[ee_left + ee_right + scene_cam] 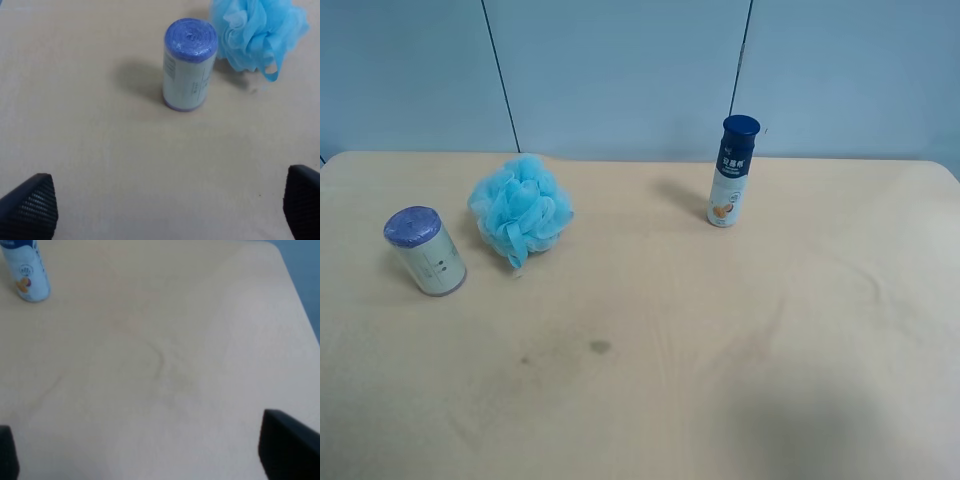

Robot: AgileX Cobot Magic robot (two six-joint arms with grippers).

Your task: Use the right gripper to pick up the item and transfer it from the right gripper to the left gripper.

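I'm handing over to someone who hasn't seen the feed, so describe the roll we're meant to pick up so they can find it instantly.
On the beige table, look toward the end that holds the fluffy blue bath pouf. Just beside the pouf, apart from it, stands the roll: a short, stout white cylinder in clear film. Its purple ends and squat shape set it apart from the taller, slim bottle with the dark blue cap across the table.
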